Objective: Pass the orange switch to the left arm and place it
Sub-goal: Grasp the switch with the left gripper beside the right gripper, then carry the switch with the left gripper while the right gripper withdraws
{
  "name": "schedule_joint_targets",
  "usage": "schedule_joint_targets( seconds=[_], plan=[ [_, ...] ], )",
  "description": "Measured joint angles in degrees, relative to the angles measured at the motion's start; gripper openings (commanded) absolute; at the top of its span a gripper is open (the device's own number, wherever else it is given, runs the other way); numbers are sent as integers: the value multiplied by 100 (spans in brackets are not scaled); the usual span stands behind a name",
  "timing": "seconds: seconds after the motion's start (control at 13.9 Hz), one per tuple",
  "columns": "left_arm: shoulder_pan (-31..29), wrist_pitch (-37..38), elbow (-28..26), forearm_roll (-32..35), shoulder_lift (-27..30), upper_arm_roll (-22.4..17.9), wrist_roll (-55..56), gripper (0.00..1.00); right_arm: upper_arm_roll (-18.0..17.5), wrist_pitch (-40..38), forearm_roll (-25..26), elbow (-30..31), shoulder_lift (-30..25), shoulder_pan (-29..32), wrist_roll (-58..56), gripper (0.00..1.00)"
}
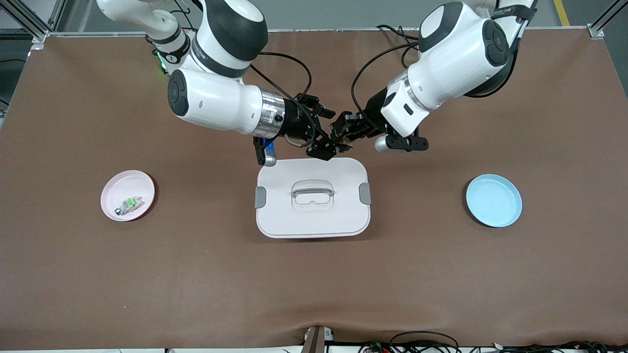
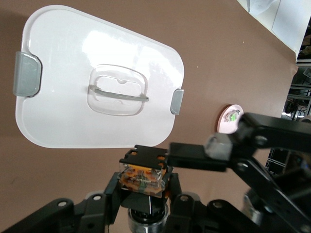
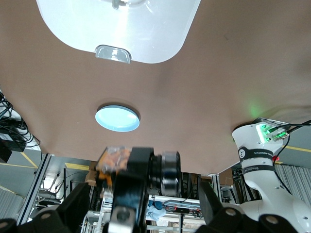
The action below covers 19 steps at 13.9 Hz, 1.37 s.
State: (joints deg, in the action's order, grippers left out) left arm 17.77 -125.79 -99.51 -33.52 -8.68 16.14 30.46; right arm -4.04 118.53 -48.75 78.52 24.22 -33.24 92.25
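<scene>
My left gripper (image 2: 141, 194) clamps the orange switch (image 2: 143, 174) above the box's (image 1: 312, 196) top edge, mid-handover; my right gripper (image 1: 325, 139) has its fingers spread wide beside it, apparently so the switch can change hands.

No readable text, label, brand, number or sign on anything in view.

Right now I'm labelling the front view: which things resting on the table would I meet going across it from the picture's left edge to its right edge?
pink plate holding the green-topped component → white box → blue plate
</scene>
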Motion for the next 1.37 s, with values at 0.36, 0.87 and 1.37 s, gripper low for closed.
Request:
schedule_joint_targets(
  seconds=[0.36, 0.87, 1.37],
  plan=[
    [-81, 1, 0, 90, -31, -41, -2, 20, 22, 0, 0, -2, 0, 1, 0, 100],
    [-843, 598, -32, 869, -77, -66, -704, 22, 143, -1026, 262, 99, -286, 334, -1105, 100],
    [-1700, 1073, -334, 1864, -317, -81, -2823, 22, 128, -1256, 1989, 1943, -1751, 596, -3602, 100]
  ],
)
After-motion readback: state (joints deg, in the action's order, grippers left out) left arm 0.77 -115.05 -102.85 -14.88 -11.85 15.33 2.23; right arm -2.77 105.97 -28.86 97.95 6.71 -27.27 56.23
